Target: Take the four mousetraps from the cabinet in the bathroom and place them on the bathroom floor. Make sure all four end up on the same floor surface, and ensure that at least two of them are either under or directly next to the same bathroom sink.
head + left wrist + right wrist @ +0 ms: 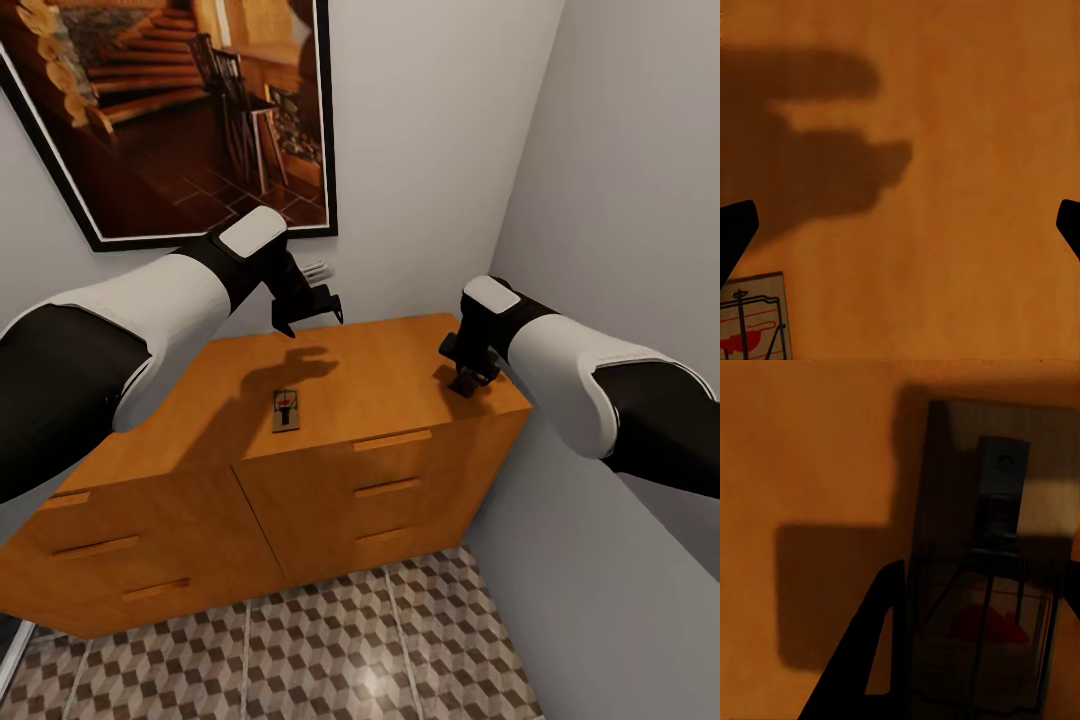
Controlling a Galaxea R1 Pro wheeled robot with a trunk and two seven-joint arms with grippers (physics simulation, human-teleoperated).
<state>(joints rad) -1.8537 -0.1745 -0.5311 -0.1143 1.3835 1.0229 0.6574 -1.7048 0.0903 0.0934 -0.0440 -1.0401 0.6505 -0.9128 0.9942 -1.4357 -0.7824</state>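
Head view: cabinet point(400, 365) sits centre frame in the wall corner, patterned bathroom floor point(330, 650) along the bottom edge. One mousetrap point(286, 410) lies flat on the cabinet top, near its front edge, just left of centre.

Left gripper point(308, 315) hangs above the top, upper left of centre, jaws spread, nothing between them. In the left wrist view its finger tips point(735, 232) sit at opposite edges of the frame, with that same trap at the lower-left corner (partly cut off).

Right gripper point(466, 378) is down at the cabinet's right end. Right wrist view shows a second mousetrap point(994, 577) in shadow, lying between the fingers point(866, 652). The far finger barely shows at the frame edge; can't tell whether the jaws are pinching it.

Framed picture point(170, 110) hangs on the wall, upper left.
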